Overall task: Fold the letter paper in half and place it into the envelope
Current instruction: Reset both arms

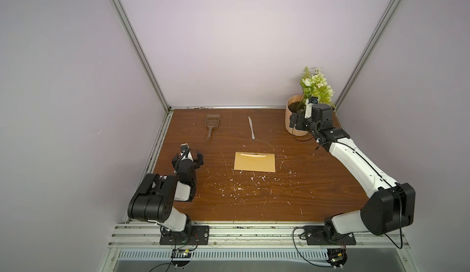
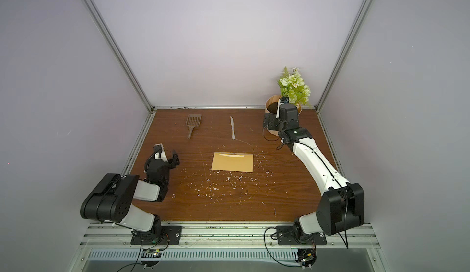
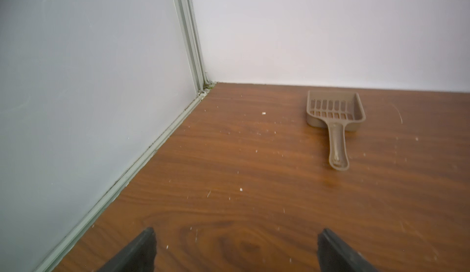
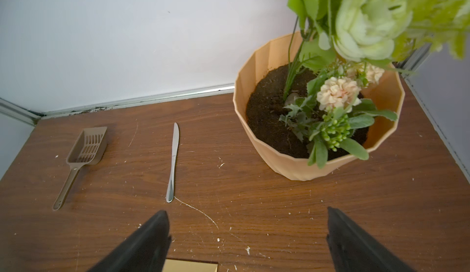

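A: Finish of the left arm (image 1: 150, 202)?
B: White link shells are noted between black joint housings; the right arm (image 1: 356, 161) is matched.
A: Cabling, mounts?
B: Black cables (image 1: 293, 235) are looped by black base plates (image 1: 201, 235), screw heads visible. The left gripper (image 3: 238, 229) fingers (image 3: 137, 253) are matte black.

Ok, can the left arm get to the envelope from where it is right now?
Probably yes. The left gripper is open and empty, and only table top lies between it and the envelope. The scoop and the knife sit farther back, out of the way.
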You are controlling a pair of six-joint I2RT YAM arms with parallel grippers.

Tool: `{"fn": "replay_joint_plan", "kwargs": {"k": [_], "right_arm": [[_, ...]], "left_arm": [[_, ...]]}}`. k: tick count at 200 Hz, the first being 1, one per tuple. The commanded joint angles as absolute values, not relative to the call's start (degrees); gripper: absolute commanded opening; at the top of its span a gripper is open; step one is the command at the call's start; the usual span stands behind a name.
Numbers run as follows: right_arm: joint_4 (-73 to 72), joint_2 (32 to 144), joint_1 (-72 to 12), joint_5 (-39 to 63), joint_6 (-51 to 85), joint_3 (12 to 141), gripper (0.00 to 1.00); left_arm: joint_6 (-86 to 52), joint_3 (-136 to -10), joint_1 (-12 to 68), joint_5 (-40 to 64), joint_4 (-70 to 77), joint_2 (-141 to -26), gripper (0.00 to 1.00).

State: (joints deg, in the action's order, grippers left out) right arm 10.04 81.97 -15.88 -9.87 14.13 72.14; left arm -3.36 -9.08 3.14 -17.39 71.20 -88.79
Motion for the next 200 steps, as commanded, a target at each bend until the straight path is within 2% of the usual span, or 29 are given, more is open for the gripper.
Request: {"fn": "replay_joint_plan", "kwargs": {"k": [1,42,58,72,93,128,155,170,200], "right_arm": [[8.2,79.7,-16.0,-7.1,17.9,71.3,0.99],[11.2,83.1,-11.7,-8.0,18.2,70.1,0.99],[10.0,87.3,-7.5,-11.1,13.9,64.2,0.99],[6.1,91.2,-3.2,-7.8,7.9,57.7,0.99],[-3.2,93.3,-0.3,-4.2,5.4,49.8,0.99],[-37.3,88.5,-0.1,-4.2,-0.1,30.7,0.99],[-44.5,87.7,1.3,-2.1,1.0,28.1,0.99],[-43.8,86.9,1.8,-0.4,1.3,28.2,0.99],[-57.5,83.3,1.7,1.1,2.1,19.6,0.99]], "left_arm": [[-1.5,-10.4,3.5,-15.6,79.8,-90.0,0.99],[-2.2,-10.3,2.8,-14.8,79.4,-89.5,1.0],[-2.2,-10.1,2.9,-14.9,79.6,-89.4,1.0],[-2.1,-10.2,2.9,-14.9,79.7,-89.6,0.99],[-2.0,-10.2,2.9,-14.9,79.7,-89.6,0.99],[-2.1,-10.2,2.9,-14.9,79.7,-89.5,1.0],[-2.1,-10.2,2.9,-14.9,79.7,-89.5,1.0],[-2.1,-10.2,2.9,-14.9,79.7,-89.6,0.99],[-2.0,-10.2,2.9,-14.9,79.7,-89.6,1.0]]}}
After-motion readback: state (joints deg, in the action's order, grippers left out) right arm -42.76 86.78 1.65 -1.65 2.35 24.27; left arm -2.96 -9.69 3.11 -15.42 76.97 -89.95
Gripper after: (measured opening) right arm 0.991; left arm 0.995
